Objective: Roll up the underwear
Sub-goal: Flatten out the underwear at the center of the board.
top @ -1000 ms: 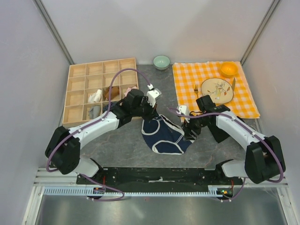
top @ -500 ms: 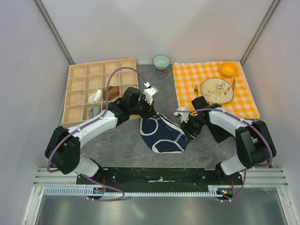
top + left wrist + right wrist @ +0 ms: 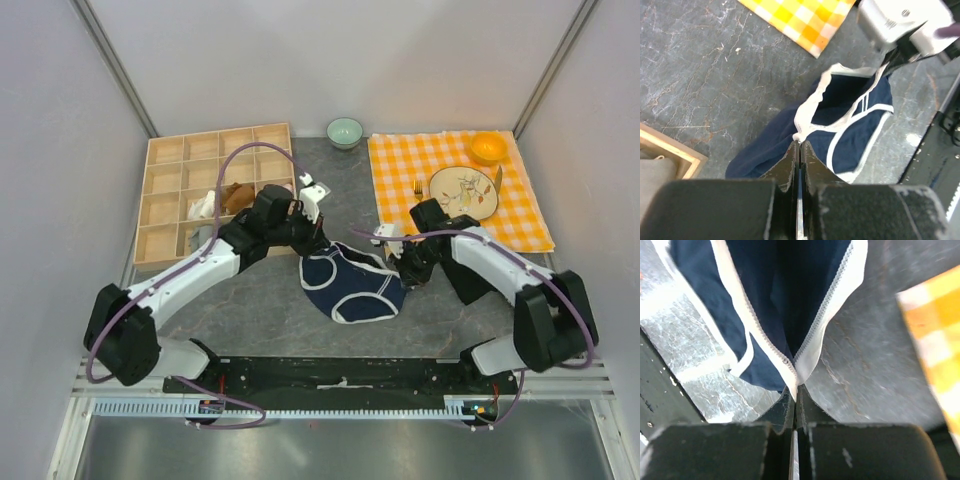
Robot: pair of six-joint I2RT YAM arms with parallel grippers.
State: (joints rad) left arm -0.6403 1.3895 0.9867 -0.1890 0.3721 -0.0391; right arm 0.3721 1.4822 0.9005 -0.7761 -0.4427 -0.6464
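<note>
Both ends pinched! Left gripper point(image 3: 799, 149) jaws clamp the navy briefs point(image 3: 350, 285) by the white trim, right gripper point(image 3: 794, 394) jaws nip the opposite edge, and the fabric lies between them on the grey counter point(image 3: 250, 312).

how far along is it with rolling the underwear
Early on. Done: the left gripper and right gripper are each shut on the white trim of the underwear. In hand: the cloth is held spread between them over the table. Left: all the rolling; no rolled part shows yet.
</note>
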